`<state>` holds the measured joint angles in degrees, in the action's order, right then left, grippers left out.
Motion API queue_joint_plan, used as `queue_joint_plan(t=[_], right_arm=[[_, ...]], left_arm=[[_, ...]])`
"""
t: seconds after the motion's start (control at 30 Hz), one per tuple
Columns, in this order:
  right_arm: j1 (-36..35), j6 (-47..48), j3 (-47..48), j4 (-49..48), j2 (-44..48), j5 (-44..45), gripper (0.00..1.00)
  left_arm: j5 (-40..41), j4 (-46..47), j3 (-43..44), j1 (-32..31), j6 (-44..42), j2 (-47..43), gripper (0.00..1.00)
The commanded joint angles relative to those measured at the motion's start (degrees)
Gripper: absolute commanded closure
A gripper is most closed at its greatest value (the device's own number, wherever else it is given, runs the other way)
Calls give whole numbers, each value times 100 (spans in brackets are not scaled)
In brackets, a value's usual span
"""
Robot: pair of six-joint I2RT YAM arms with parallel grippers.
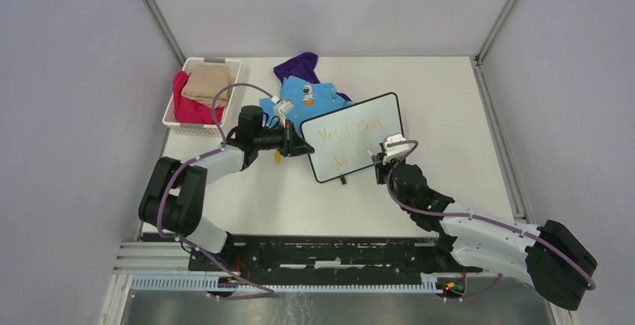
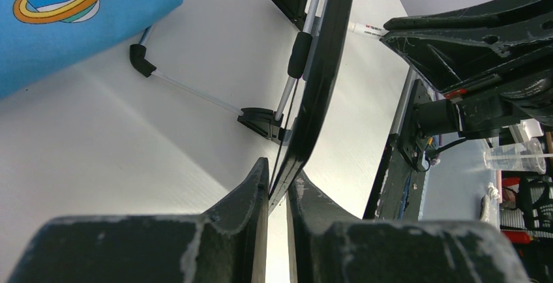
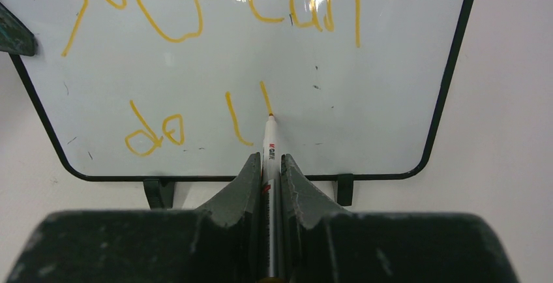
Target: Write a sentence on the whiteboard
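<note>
Top external view: the whiteboard (image 1: 352, 136) sits near the middle of the tabletop (image 1: 457, 115), turned a little askew. Just beyond its far left corner lies a blue shirt (image 1: 303, 96), with a purple garment (image 1: 298, 65) behind that. Farther to the board's left stands a white basket (image 1: 217, 63) holding red and tan clothes. None of these lies between the board and either arm.

The left arm reaches in from the board's left side, forearm roughly level. The left hand (image 1: 307, 147) meets the board at its left edge. In the left wrist view both fingers are clenched on the thin black frame, with the board seen edge-on. Behind the board, thin silver rods with black joints make a prop stand (image 2: 261, 119) that rests on the tabletop. The shirt's ringed-planet print shows beyond it.

The right arm comes up from the board's near right, elbow bent. The right hand (image 1: 383, 154) is at the board's lower right part. In the right wrist view its fingers grasp a white marker (image 3: 269, 147), which points straight out between them. The marker's tip touches the white surface at the foot of a short orange stroke.

The sentence (image 3: 173, 38) so far reads "you can" on the upper line. Below it come "do" and two short strokes. Two small black feet under the board's lower frame rest on the tabletop.
</note>
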<state>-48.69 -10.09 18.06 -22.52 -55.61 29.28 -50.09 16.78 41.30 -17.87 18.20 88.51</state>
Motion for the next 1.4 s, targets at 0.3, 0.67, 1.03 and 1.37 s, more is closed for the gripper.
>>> queue_joint_plan(t=[0.3, 0.67, 1.03, 1.37], right_arm=[[26, -323, -495, -28, 341, -82, 100], [29, -90, -67, -39, 203, -9, 100], [48, 40, 213, -41, 91, 91, 100], [226, 55, 377, -11, 2, 174, 100]], left_arm=[[319, -535, 1, -50, -360, 149, 98], [325, -570, 16, -68, -383, 177, 98], [326, -605, 26, -85, -406, 184, 98], [344, -658, 38, -111, -437, 175, 98]])
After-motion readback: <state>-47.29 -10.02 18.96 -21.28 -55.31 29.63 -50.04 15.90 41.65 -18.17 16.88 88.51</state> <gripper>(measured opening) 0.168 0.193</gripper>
